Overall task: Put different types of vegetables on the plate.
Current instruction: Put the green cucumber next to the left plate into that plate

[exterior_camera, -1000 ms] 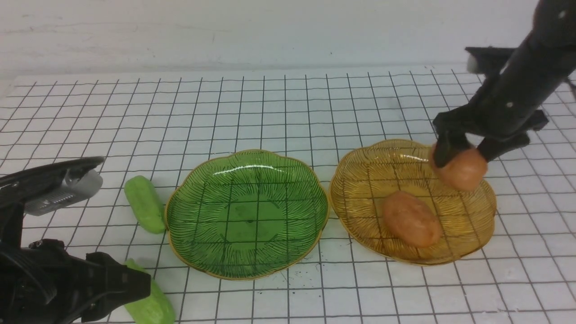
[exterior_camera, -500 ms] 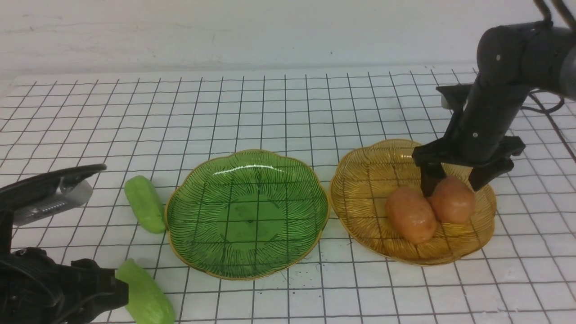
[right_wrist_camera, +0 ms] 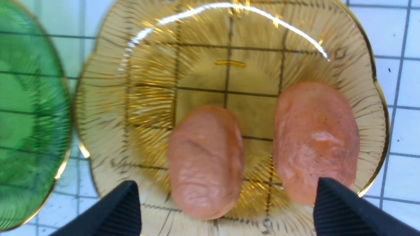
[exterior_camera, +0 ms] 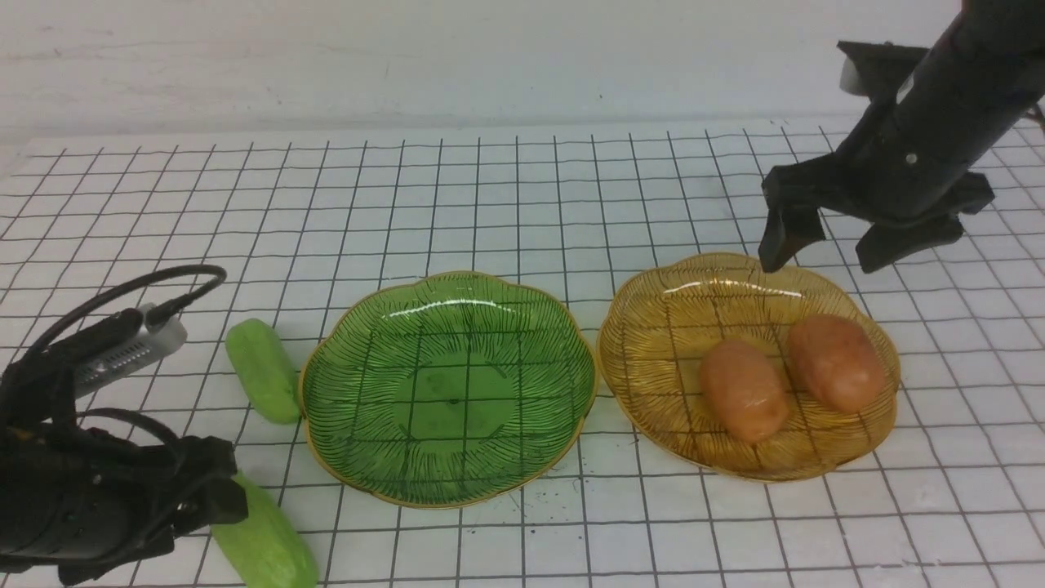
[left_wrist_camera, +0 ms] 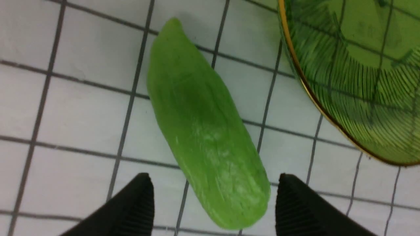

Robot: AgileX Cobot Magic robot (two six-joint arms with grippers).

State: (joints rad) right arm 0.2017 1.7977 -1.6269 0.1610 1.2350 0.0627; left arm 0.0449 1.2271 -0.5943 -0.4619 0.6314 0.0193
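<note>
At lower left, the left gripper (left_wrist_camera: 215, 177) stands spread astride one cucumber (exterior_camera: 265, 543) on the desk (exterior_camera: 506, 204). A second cucumber (exterior_camera: 263, 371) lies just beside the green dish (exterior_camera: 326, 359). At right, two potatoes (exterior_camera: 743, 392) (exterior_camera: 837, 363) lie in the amber dish (exterior_camera: 653, 343), with the right gripper (exterior_camera: 820, 257) spread above them.

We see white tabletop (exterior_camera: 498, 216) ruled all over in black grid lines (exterior_camera: 518, 196), squares slightly uneven. Plain white wall (exterior_camera: 408, 57) behind, faint grey scuffs, meets tabletop at far edge. Few dark specks (exterior_camera: 522, 494) on surface near front centre. Light soft and even, shadows faint.
</note>
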